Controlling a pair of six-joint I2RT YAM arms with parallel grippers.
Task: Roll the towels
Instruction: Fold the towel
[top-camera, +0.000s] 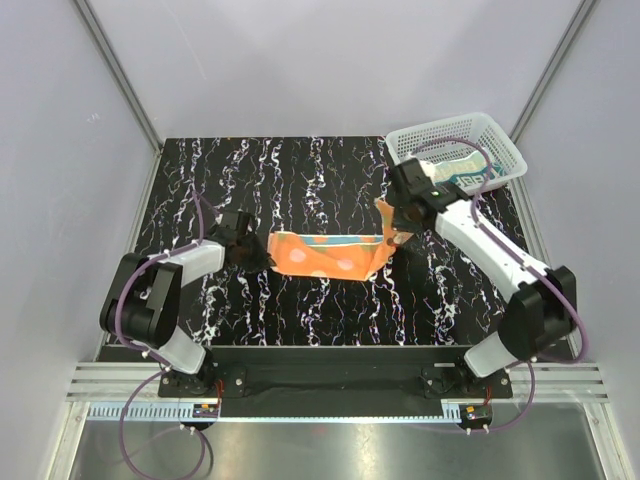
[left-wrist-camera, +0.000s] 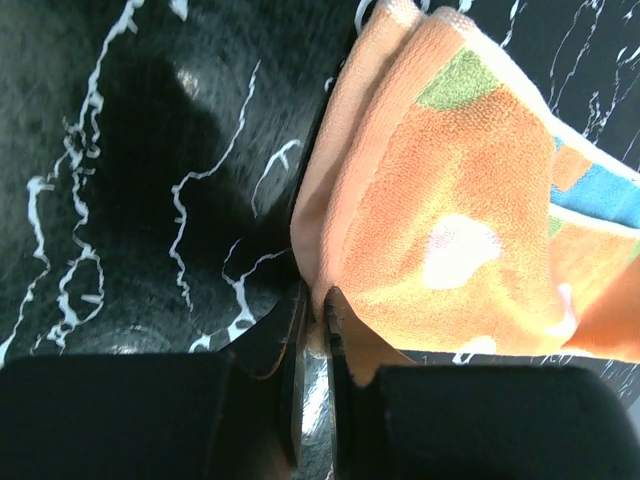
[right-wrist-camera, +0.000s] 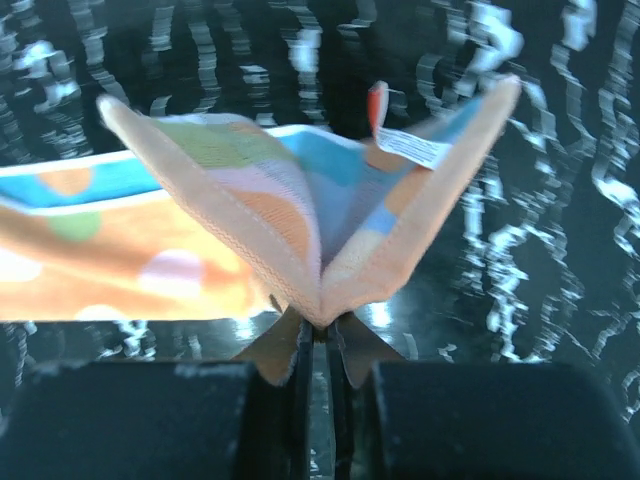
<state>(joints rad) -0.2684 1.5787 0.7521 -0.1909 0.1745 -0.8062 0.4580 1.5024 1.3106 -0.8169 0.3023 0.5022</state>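
Two robot arms hold an orange terry towel with blue, green and yellow patches and pale dots by its two ends, stretched low over the black, white-veined marble-pattern table. The jaws of the left gripper stand nearly together on the towel's left edge. Its wrist view is so close that how much cloth lies between them is hard to tell. The right gripper is clamped on the right end, lifting a folded corner of the towel, with its small white label, clear of the surface. The second towel, a cream cloth with teal lettering, lies in the white plastic mesh basket at the far right corner, not yet handled. The step in hand looks like folding the orange towel's lifted right end over toward the left before rolling. The next move likely calls for carrying that end leftward over the rest of the towel. One end then needs turning over on itself tightly, so the roll starts straight.
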